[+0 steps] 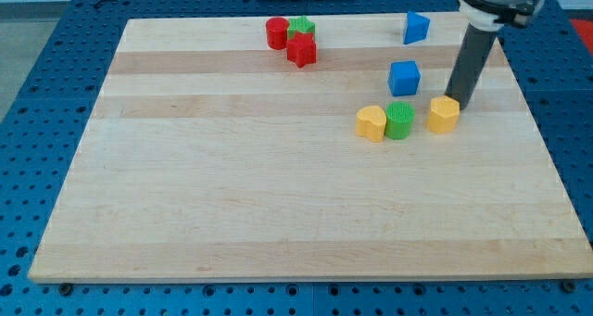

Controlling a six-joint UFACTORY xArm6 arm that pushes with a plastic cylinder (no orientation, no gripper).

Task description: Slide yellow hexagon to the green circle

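The yellow hexagon (444, 114) lies at the view's right on the wooden board (278, 205). The green circle (399, 120) stands a short way to its left, with a small gap between them. My tip (460, 106) sits just at the hexagon's upper right edge, touching or nearly touching it. The dark rod rises from there toward the view's top right.
A yellow heart-shaped block (371, 123) touches the green circle's left side. A blue cube (404, 78) lies above the circle, and a blue triangle (416, 27) is farther up. A red cylinder (277, 32), a green star (302, 27) and a red block (301, 50) cluster at the top.
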